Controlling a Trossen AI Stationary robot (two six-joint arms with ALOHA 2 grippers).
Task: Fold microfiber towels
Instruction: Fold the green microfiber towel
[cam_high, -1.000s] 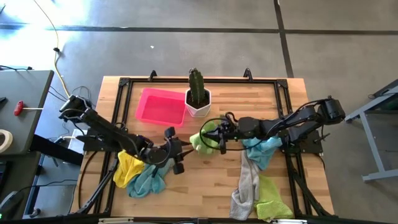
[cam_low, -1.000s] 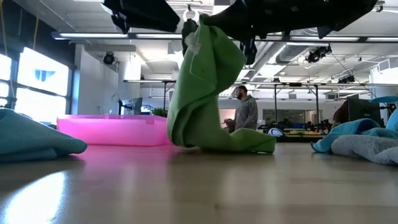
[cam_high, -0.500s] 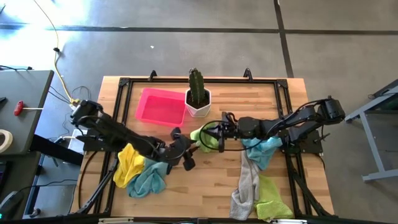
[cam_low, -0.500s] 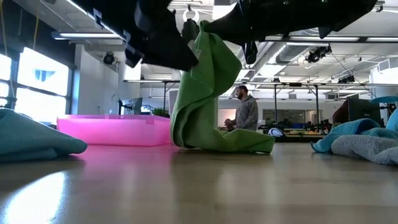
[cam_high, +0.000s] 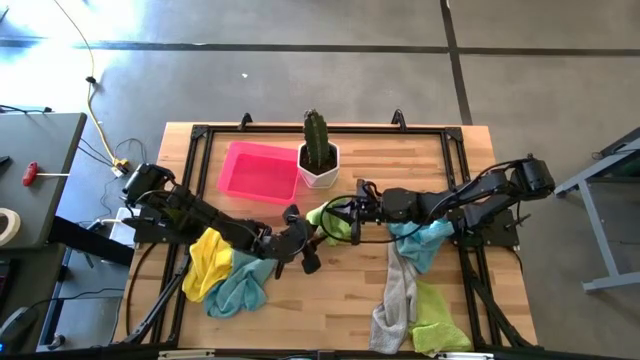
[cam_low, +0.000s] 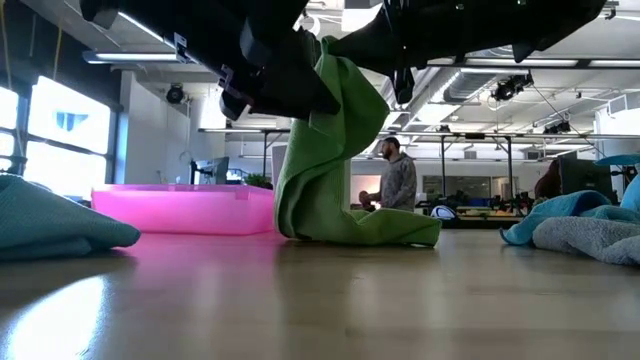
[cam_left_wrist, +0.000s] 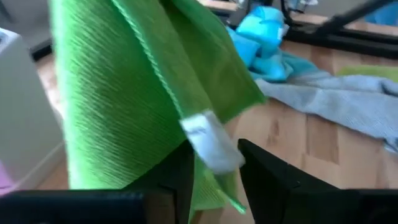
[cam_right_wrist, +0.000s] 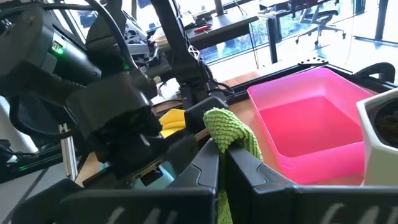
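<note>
My left gripper (cam_left_wrist: 214, 171) sits with fingers parted around the white tag of the lime green microfiber towel (cam_low: 325, 160), not clamped. My right gripper (cam_high: 352, 219) is clenched on that towel's top corner, lifting it mid-table, its lower end on the wooden table (cam_high: 400, 160) near the pink rectangular plastic tray (cam_high: 262, 170).

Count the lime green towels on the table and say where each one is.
2. One lime green towel hangs mid-table from the right gripper; the other lime green towel lies at the front right corner. Piles may hide more.

Lime towel (cam_low: 330, 160) hanging, hem on table
</note>
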